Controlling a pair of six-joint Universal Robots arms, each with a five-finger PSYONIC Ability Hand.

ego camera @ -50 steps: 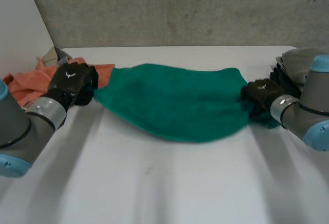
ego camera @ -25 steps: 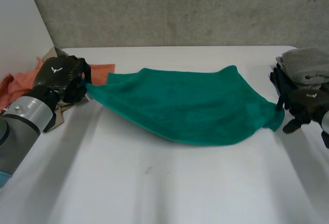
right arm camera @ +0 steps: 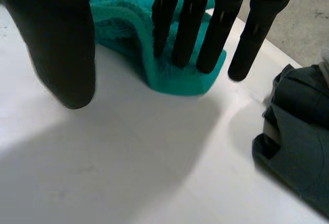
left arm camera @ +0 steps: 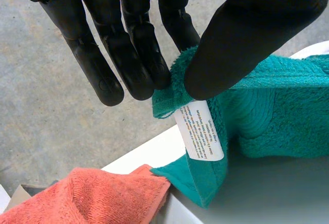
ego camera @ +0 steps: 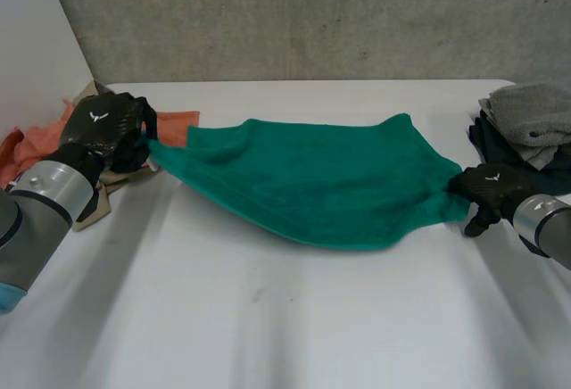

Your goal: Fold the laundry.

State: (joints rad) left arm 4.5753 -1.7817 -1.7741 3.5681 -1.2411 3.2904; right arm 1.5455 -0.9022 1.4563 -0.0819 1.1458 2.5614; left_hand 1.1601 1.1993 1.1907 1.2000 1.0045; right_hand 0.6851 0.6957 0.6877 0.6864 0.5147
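Left robot hand (ego camera: 105, 130) is kept clamped on the left corner of the green towel (ego camera: 321, 184), with the hem pinched between the thumb and straight fingers just above a white care label (left arm camera: 199, 130). The change is on the other side. 1 s ago the towel was held at both ends, and 0.5 s ago its right corner had been released and the right robot hand (ego camera: 489, 188) had been drawn away from it. That hand has now been brought back to the same corner. Its fingers are straight and spread, their tips are pressed down onto the cloth, and the thumb is held apart from them, so nothing is gripped yet. A regrasp is judged to be under way, and no fold can be begun until that corner is pinched again. The towel is spread on the white desk (ego camera: 294, 318) between the 2 hands, with its left corner lifted well above it. Its fabric is thick looped terry with a flat stitched hem, and the outline is uneven, bulging toward the front edge. An orange cloth (left arm camera: 92, 196) of similar pile is bunched just beyond the towel's left corner. Past its right corner a grey folded towel (ego camera: 531, 112) is stacked on a dark, smooth-woven garment (right arm camera: 298, 131).
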